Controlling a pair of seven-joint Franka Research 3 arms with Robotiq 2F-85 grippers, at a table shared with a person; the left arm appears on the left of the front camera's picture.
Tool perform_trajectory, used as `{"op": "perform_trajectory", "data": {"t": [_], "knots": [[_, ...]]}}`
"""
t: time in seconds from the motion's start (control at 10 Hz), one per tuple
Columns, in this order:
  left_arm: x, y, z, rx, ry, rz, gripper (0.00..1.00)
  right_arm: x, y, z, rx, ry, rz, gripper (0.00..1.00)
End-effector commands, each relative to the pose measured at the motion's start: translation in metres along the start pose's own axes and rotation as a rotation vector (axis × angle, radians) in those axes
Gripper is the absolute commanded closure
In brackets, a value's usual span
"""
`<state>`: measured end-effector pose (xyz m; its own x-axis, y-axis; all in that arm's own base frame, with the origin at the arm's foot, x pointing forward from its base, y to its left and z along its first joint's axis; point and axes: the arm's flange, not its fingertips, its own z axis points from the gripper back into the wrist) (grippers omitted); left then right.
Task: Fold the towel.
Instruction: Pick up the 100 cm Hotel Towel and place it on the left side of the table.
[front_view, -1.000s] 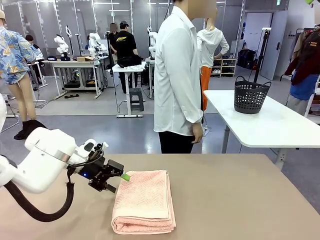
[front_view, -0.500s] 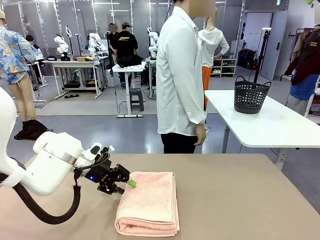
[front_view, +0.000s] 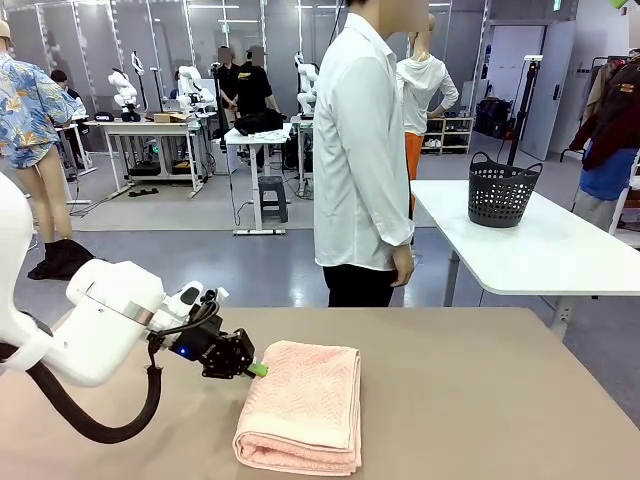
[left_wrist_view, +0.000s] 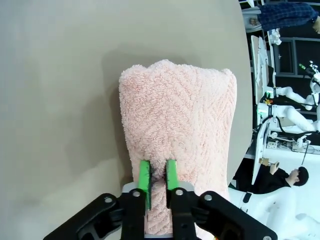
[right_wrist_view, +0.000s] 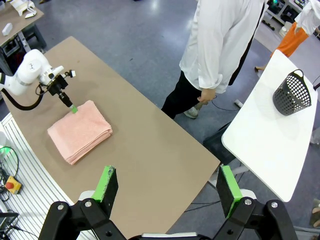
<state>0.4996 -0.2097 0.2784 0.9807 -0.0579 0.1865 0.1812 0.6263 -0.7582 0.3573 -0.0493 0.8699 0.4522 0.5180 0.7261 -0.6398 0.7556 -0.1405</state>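
Observation:
The salmon-pink towel (front_view: 305, 405) lies folded into a thick rectangle on the brown table (front_view: 480, 400), left of the middle. My left gripper (front_view: 256, 369) is at its far left corner. In the left wrist view the green fingers (left_wrist_view: 145, 182) stand close together, pinching a ridge of the towel (left_wrist_view: 180, 115) at its near edge. My right gripper (right_wrist_view: 166, 175) hangs high above the table, jaws wide open and holding nothing. From up there the towel (right_wrist_view: 80, 131) and the left gripper (right_wrist_view: 73, 108) are small at the left.
A person in a white shirt (front_view: 360, 150) stands at the table's far edge, hands down. A dark perforated basket (front_view: 503, 190) sits on a separate white table (front_view: 560, 250) at the back right. Bare tabletop stretches right of the towel.
The left gripper's jaws have closed on the towel's far left corner. The gripper has moved a little right, and the towel has shifted right with it.

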Motion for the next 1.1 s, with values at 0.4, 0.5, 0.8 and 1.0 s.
{"op": "perform_trajectory", "data": {"t": [0.4,0.5,0.8,1.0], "knots": [[0.005,0.003,0.003,-0.006,0.012,-0.033,1.0,0.0,0.001,0.0,0.012,-0.003,-0.009,0.0],[0.008,0.006,0.008,-0.009,0.002,-0.027,1.0,0.0,0.001,0.0,0.012,-0.003,-0.009,0.0],[0.016,0.038,0.043,0.001,0.072,-0.068,1.0,0.0,0.001,0.0,0.012,-0.003,-0.009,0.0],[0.014,0.058,0.081,-0.011,0.068,-0.134,1.0,0.0,0.001,0.0,0.012,-0.003,-0.009,0.0]]}}
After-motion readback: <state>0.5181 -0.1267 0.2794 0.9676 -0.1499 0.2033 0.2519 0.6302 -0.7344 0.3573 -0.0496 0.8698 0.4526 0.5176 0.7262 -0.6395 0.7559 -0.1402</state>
